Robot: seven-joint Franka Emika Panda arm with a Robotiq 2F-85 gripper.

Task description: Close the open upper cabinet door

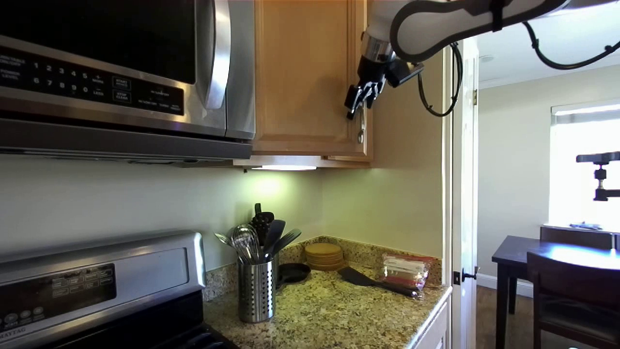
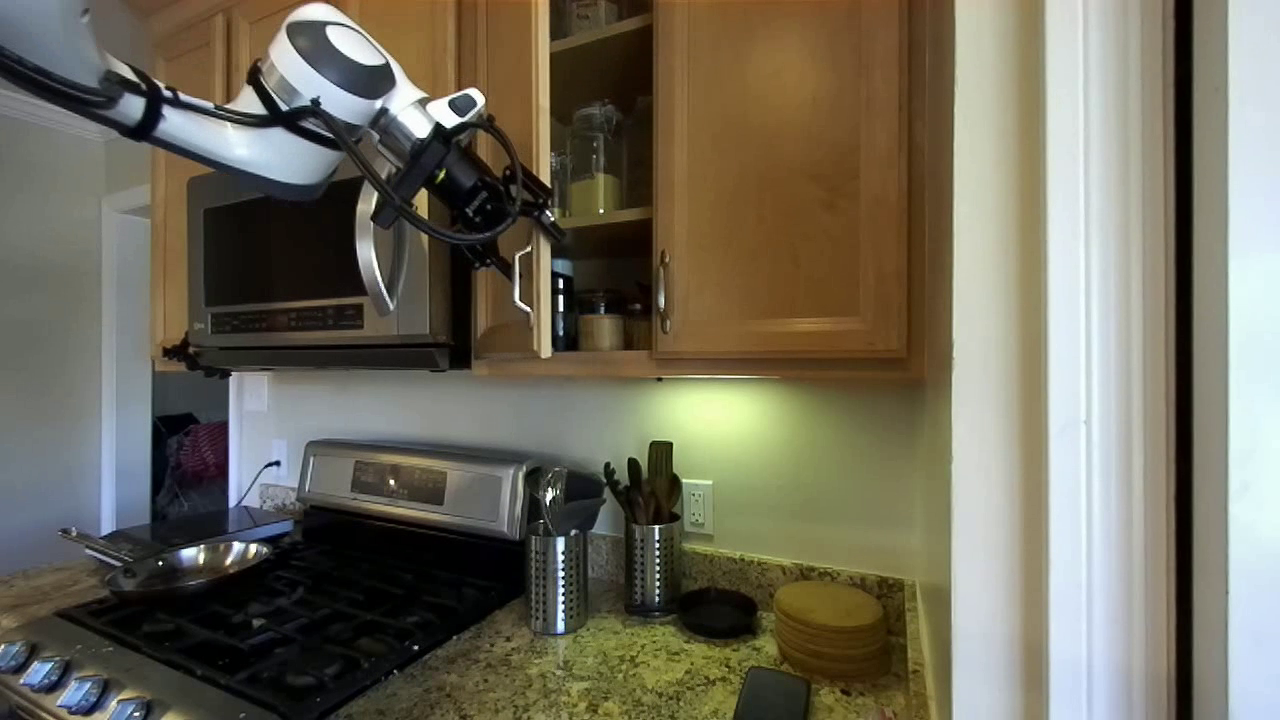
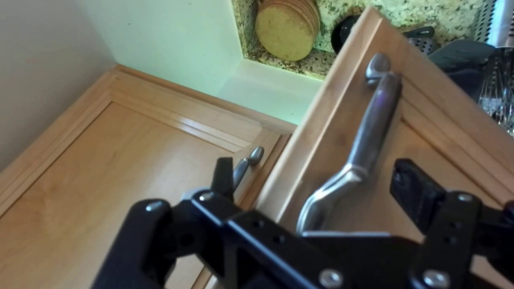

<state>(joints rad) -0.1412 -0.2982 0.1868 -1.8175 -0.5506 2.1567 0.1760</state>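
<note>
The upper cabinet door (image 1: pixel 305 72) stands open, swung out from the upper cabinet (image 2: pixel 610 366); it also shows in an exterior view (image 2: pixel 500 325) and in the wrist view (image 3: pixel 437 148). Its silver bar handle (image 3: pixel 371 124) is near the free edge and also shows in an exterior view (image 2: pixel 518 280). My gripper (image 3: pixel 316 182) is open at this edge, above the lower end of the handle. In the wrist view the door edge and handle lie between the spread fingers. In both exterior views the gripper (image 1: pixel 359 107) (image 2: pixel 531 248) is at the edge; I cannot tell if it touches.
A shut cabinet door (image 2: pixel 780 190) with its own handle is beside the opening. Jars (image 2: pixel 597 160) stand on the shelves inside. The microwave (image 2: pixel 300 260) is on the hinge side. Below are the stove (image 2: pixel 300 610), utensil holders (image 2: pixel 557 580) and stacked round boards (image 2: pixel 830 630).
</note>
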